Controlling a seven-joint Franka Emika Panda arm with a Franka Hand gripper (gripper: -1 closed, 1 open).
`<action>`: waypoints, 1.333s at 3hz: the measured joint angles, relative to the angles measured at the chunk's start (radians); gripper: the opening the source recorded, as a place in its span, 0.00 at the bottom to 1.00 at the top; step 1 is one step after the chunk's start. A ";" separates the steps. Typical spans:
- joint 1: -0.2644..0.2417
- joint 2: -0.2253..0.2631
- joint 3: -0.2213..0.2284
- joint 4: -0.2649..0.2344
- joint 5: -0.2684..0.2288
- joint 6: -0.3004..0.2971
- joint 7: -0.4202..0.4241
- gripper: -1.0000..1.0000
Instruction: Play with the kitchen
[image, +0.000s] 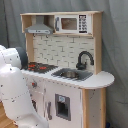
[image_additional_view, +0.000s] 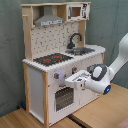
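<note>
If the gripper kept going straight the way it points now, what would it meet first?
Probably the kitchen: in the second exterior view the gripper points at its white front, near the knobs above the oven door. Depth is unclear.
</note>
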 joint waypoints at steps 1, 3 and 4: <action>0.002 -0.033 0.024 0.088 0.005 0.000 0.024 1.00; -0.012 -0.171 0.024 0.224 0.052 0.054 0.080 1.00; -0.032 -0.238 0.024 0.289 0.096 0.073 0.082 1.00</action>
